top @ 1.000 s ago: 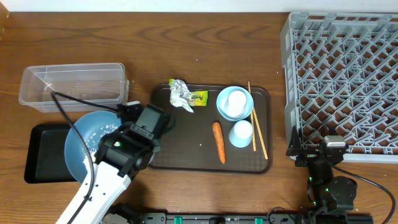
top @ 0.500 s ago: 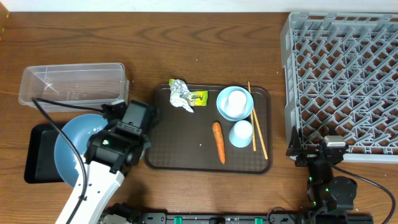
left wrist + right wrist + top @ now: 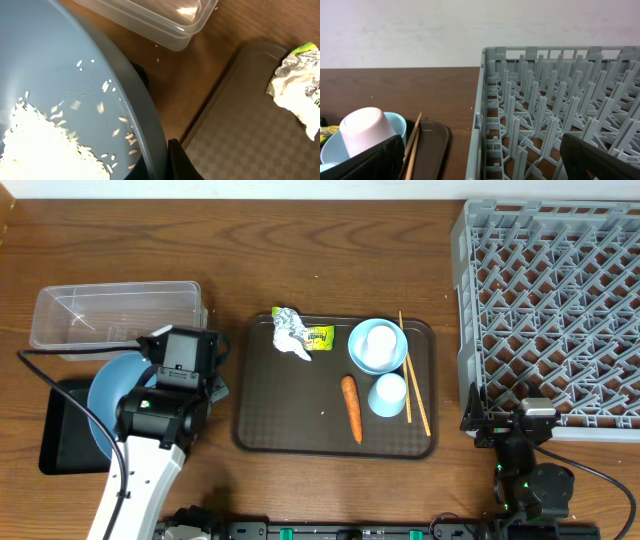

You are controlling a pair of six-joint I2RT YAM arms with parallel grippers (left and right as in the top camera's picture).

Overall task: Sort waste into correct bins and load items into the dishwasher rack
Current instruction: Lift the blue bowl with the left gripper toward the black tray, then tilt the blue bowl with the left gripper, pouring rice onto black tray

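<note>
Overhead looks straight down on the whole counter. Left wrist cam's jammed against the big bowl, right wrist sits low facing 12 o'clock. All catch the brown tray.

The large bowl is over the shallow tray, before the tub, left of the serving tray.

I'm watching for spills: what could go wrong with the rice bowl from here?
The left gripper holds the light-blue bowl by its rim only, so it may slip or twist. The rice lies loose; tipping could scatter grains onto the table instead of the black tray or clear tub.
</note>
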